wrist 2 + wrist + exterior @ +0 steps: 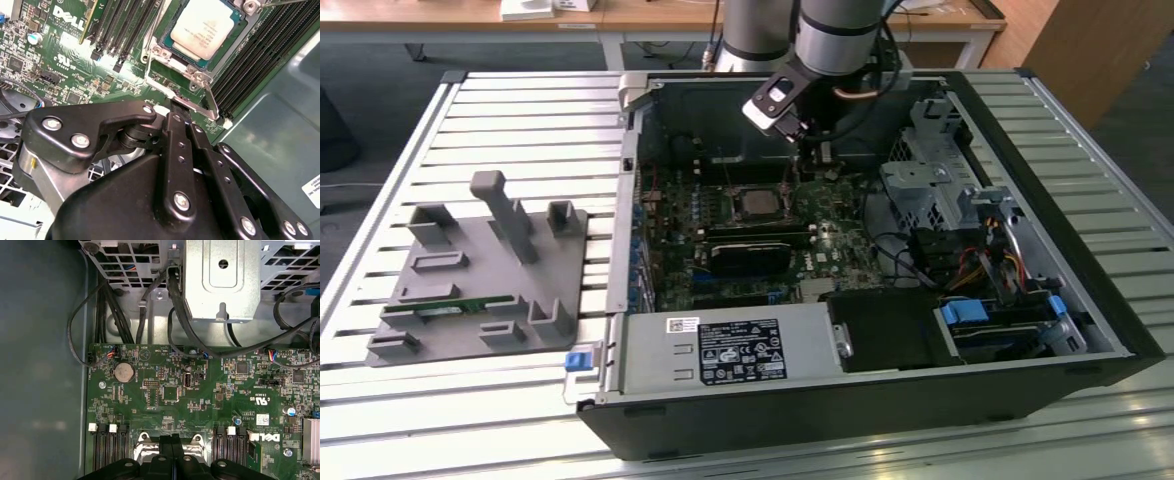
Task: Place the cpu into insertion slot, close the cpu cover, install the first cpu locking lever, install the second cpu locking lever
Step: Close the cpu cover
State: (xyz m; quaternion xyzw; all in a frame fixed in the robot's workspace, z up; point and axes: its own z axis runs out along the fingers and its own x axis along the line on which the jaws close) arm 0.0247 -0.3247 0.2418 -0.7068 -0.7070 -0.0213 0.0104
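- Second wrist view: the claw (pixel 181 107) has its two black fingers drawn together, with barely a sliver between them. The tips sit right at the edge of the raised cpu cover, at one side of the socket. Whether the cover's edge is pinched between the fingers cannot be told.
- In the exterior view the arm reaches down into an open computer case (pixel 854 420). The claw is low over the board, just beside the socket.
- The cpu (pixel 207 25) lies flat in the insertion slot (pixel 192 60). Its silvery top faces up and a thin greenish edge shows around it. Placing the chip looks done.
- Silvery metal with small screws shows at the socket's corners. The cpu cover is not yet shut over the chip.
- With the claw at the open cover, the work looks to be at the cover-closing stage. Neither lever can be seen hooked down, so both are judged not yet finished.
- Long black memory slots (pixel 125 30) flank the socket on both sides.
- The green motherboard (pixel 165 390) carries them all. Black cables and a metal drive cage (pixel 222 280) lie beyond it.
- The case rests on a slatted worktop (pixel 520 120). A grey fixture plate (pixel 480 270) sits well apart, on the exterior view's left.
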